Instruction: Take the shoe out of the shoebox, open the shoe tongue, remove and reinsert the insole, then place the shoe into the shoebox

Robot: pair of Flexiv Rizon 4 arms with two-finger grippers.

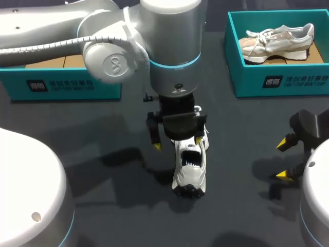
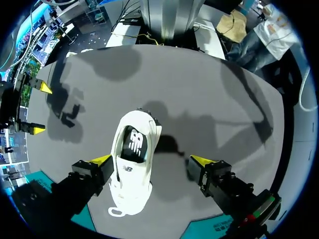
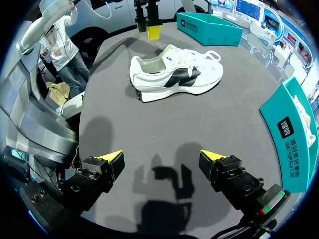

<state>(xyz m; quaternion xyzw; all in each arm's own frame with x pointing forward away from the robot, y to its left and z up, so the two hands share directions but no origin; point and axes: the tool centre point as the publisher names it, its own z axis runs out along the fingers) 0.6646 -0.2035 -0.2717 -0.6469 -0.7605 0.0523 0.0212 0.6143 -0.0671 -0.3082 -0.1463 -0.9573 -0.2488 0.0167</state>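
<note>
While the left tool (image 1: 178, 143) (image 2: 152, 160) hangs right over the white shoe (image 1: 189, 167) (image 2: 132, 164) (image 3: 172, 74), its yellow-tipped fingers are spread wide. The shoe stands on its sole on the dark surface (image 1: 103, 128), out of both boxes and under that tool. It sits close against one finger, with clear space to the other, so nothing is gripped. From above there's a dark logo panel down inside the shoe's mouth, and from the side a dark mark across its flank. I won't read either off.

Over to the right tool (image 1: 282, 160) (image 3: 160, 156): fingers wide too, holding nothing, poised above bare surface with the white shoe well ahead of it.

Beside the right tool is a teal shoebox (image 1: 277, 82) (image 3: 291, 129) with a black printed label on its wall and a beige-and-white shoe (image 1: 277, 41) lying inside. Beyond the left tool is a second teal shoebox (image 1: 61, 85) (image 3: 209, 27), carrying the same kind of black label.
</note>
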